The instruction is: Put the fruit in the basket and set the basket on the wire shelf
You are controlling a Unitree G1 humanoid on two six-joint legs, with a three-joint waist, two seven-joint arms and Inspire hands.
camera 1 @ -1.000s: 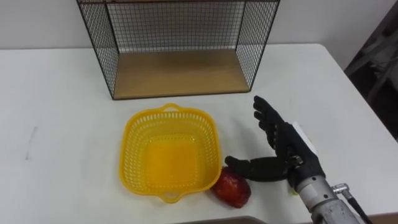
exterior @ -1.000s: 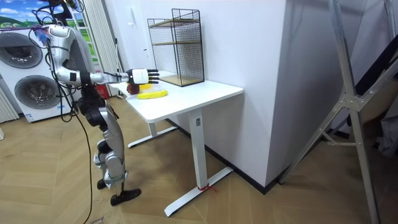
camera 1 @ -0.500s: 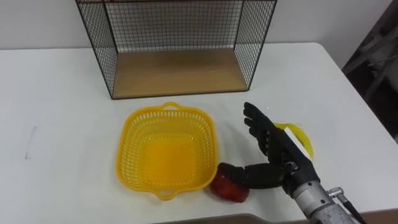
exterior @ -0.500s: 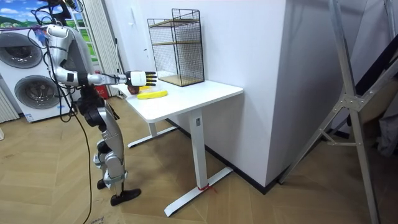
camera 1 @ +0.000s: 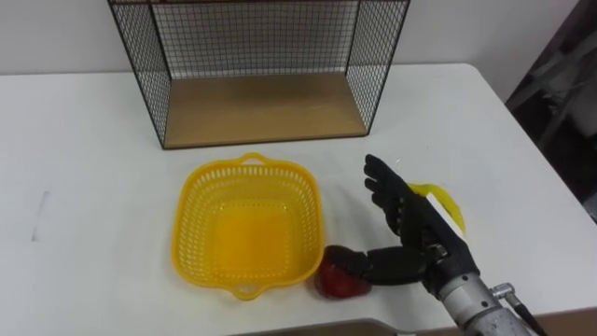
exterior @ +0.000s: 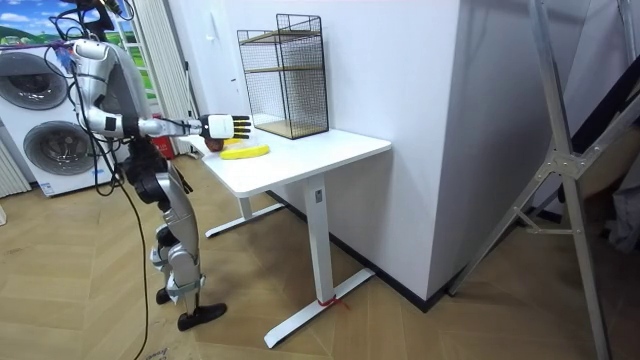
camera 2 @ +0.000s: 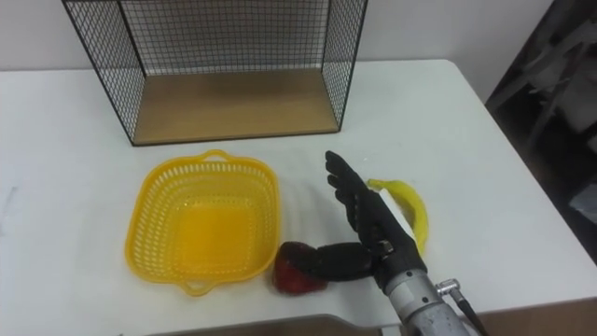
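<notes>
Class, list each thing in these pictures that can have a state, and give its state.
right hand: open, fingers straight.
basket: upright, empty.
apple: on the table beside the basket, at the thumb's tip.
banana: on the table, partly behind the hand.
wire shelf: upright behind the basket.

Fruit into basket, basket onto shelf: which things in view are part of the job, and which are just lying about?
Job:
red fruit
banana
yellow basket
wire shelf
right hand, open, thumb at the red fruit

Lying about:
washing machines
metal frame
</notes>
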